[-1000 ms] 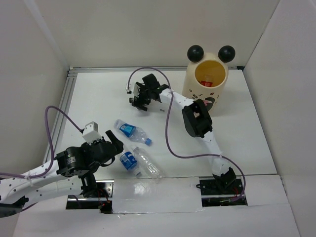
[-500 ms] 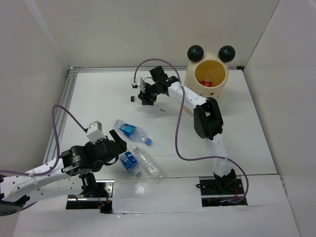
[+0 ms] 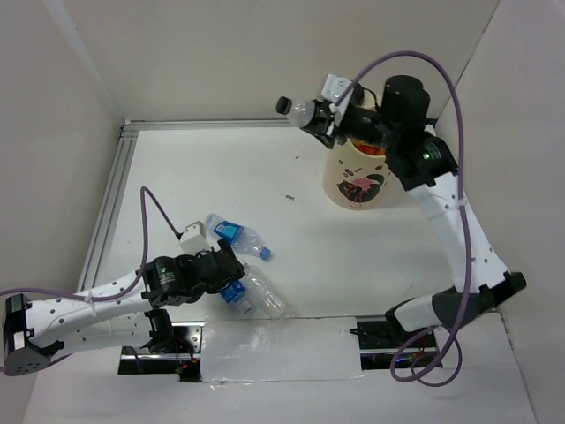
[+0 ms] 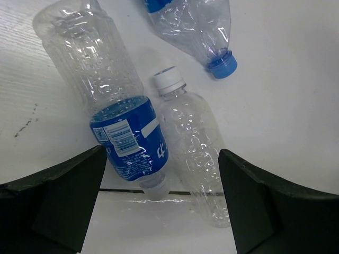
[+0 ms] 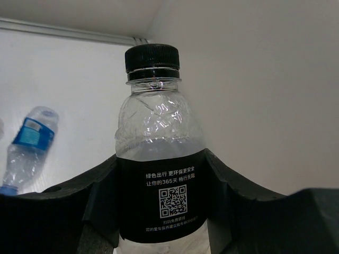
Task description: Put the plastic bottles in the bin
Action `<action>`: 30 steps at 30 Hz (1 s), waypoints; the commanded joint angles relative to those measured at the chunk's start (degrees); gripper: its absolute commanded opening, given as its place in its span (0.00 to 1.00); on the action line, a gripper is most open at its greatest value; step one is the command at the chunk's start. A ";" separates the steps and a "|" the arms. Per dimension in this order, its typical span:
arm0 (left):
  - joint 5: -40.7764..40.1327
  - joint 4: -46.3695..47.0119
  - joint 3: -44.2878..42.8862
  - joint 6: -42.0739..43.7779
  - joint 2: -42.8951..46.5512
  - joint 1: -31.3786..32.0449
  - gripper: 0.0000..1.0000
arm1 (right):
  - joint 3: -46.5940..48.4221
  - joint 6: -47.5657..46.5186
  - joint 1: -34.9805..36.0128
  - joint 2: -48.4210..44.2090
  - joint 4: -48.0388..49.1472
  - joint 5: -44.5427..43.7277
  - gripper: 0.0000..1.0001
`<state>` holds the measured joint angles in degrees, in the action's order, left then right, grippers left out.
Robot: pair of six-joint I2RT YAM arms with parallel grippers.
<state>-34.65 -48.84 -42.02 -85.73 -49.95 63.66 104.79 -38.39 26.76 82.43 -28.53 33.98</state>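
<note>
Dark-labelled bottle (image 5: 161, 201), black cap: clamped between the fingers of my right gripper (image 3: 320, 117). It is held tilted in the air by the rim of the bin (image 3: 357, 185), on its left in the top view, not yet inside. The bin stands far right on the table (image 3: 177, 168).

Three more bottles lie near the front. The blue-labelled bottle (image 4: 130, 140) touches the white-capped clear bottle (image 4: 193, 143), and the blue-capped bottle (image 4: 196, 26) lies just beyond.

My left gripper (image 4: 161, 159) hangs spread wide over the first two, gripping nothing.
</note>
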 commanded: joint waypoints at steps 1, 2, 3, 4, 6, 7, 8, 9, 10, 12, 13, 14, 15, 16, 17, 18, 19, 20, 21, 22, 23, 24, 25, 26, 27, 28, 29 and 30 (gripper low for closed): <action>2.48 3.83 0.79 -0.57 -0.23 0.15 0.99 | -6.69 0.69 -6.96 -2.53 -0.21 -0.94 0.44; 2.49 3.84 0.80 -0.57 -0.23 0.15 0.99 | -8.27 0.69 -8.64 -3.67 0.40 -0.23 0.44; 3.10 4.54 1.32 -0.05 -0.75 0.15 0.99 | -11.68 0.16 -10.40 -5.86 1.63 0.73 0.44; 3.10 4.54 1.33 -0.05 -0.76 0.15 0.99 | -13.46 0.16 -13.72 -6.84 2.68 2.39 0.45; 3.71 5.07 1.85 -0.05 -0.76 0.15 0.99 | -18.28 0.68 -16.82 -8.42 5.93 4.07 0.45; 3.72 5.07 1.85 -0.05 -1.28 0.15 0.99 | -19.53 0.69 -19.36 -8.95 6.82 5.30 0.46; 4.33 5.59 1.85 -0.05 -1.29 0.15 0.99 | -20.58 1.21 -20.51 -9.48 7.61 5.31 0.46; 4.33 5.60 2.46 -0.05 -1.29 0.15 0.99 | -21.38 1.21 -21.57 -9.48 8.49 6.09 0.46; 4.85 5.60 2.47 -0.05 -1.29 0.15 0.99 | -22.08 1.91 -23.49 -9.48 9.10 6.88 0.46; 5.47 6.12 3.08 -0.05 -1.81 0.15 0.99 | -22.97 2.44 -25.09 -9.48 10.69 7.41 0.46; 6.08 6.12 3.08 -0.57 -1.81 0.15 0.99 | -23.49 2.44 -25.88 -8.96 10.69 7.42 0.46; 6.09 6.12 3.78 -0.57 -1.81 0.15 0.99 | -23.49 2.44 -27.28 -8.43 10.69 8.46 0.46; 6.09 6.12 3.79 -0.57 -1.29 0.15 0.99 | -24.02 2.44 -27.81 -8.43 11.21 9.43 0.48; 6.09 6.12 4.31 -1.27 -1.29 0.15 0.99 | -24.02 2.44 -28.34 -7.91 11.22 9.44 0.48; 6.09 6.12 4.84 -1.28 -0.68 0.15 0.99 | -24.02 2.44 -29.13 -7.29 11.22 10.14 0.49; 6.09 6.12 4.84 -1.80 -0.67 0.15 0.99 | -24.02 2.44 -29.14 -7.29 11.22 10.14 0.52; 6.09 6.12 4.84 -1.81 -0.15 0.15 0.99 | -24.02 2.44 -29.66 -6.59 11.83 10.67 0.55; 6.09 6.12 5.54 -2.33 -0.14 0.15 0.99 | -24.02 2.44 -30.27 -6.06 11.83 10.67 0.57; 6.61 6.12 5.55 -2.33 -0.14 0.15 0.99 | -24.02 2.44 -30.28 -5.01 11.84 11.37 0.62; 6.62 6.12 5.55 -2.33 -0.14 0.15 0.99 | -24.02 1.75 -30.28 -4.48 11.84 11.37 0.65; 6.62 6.12 5.55 -2.33 -0.14 0.15 0.99 | -24.02 1.74 -30.98 -3.17 11.84 11.37 0.68; 6.62 6.12 5.55 -2.33 -0.75 0.15 0.99 | -24.02 1.74 -30.98 -2.63 11.84 11.37 0.70; 6.62 6.12 5.55 -2.33 -0.76 0.15 0.99 | -24.02 1.22 -30.98 -2.11 12.88 11.37 0.72; 6.62 6.12 5.55 -2.33 -1.28 0.15 0.99 | -24.02 1.21 -30.98 -1.49 13.59 11.37 0.77; 6.62 6.12 5.02 -2.33 -1.29 0.15 0.99 | -24.54 1.21 -30.98 -1.49 14.11 11.37 0.81; 6.62 6.12 5.02 -2.33 -1.90 0.15 0.99 | -24.55 1.21 -30.98 -0.96 14.12 11.37 0.81; 6.62 6.12 5.02 -1.81 -1.90 0.15 0.99 | -24.55 1.21 -30.98 -0.44 14.73 10.85 0.84; 6.62 6.12 5.02 -1.81 -1.90 0.15 0.99 | -24.55 1.21 -30.98 -0.43 14.74 10.85 0.85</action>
<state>-28.12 -43.22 -36.42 -87.18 -51.46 63.66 80.20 -36.97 -3.81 81.82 -18.17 44.03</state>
